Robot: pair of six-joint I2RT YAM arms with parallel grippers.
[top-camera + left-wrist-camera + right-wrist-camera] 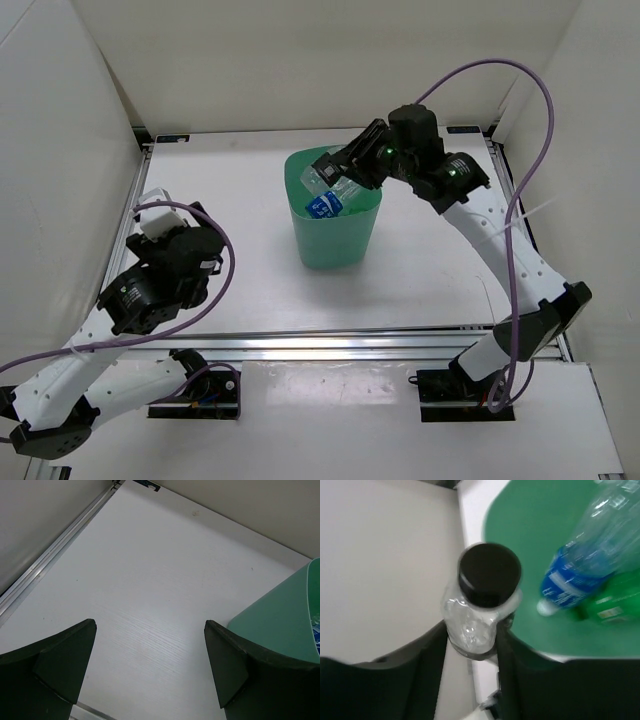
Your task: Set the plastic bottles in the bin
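My right gripper (pixel 472 635) is opening around a short clear bottle (pixel 475 615) with a black cap, letting it go at the edge of the green bin (pixel 530 525). Inside the bin lie a clear bottle with a blue label (pixel 572 577) and a green bottle (pixel 615 600). From above, the right gripper (pixel 352 166) hangs over the far rim of the bin (pixel 335 240), where the blue-labelled bottle (pixel 326 203) shows. My left gripper (pixel 150 624) stands open above bare table, left of the bin (pixel 280 625), with nothing between its fingers. It sits near the table's left side (pixel 165 222).
A metal rail (pixel 55 555) runs along the table's left edge, with a white wall beyond it. White walls enclose the table on the left, back and right. A purple cable (pixel 520 150) loops over the right arm.
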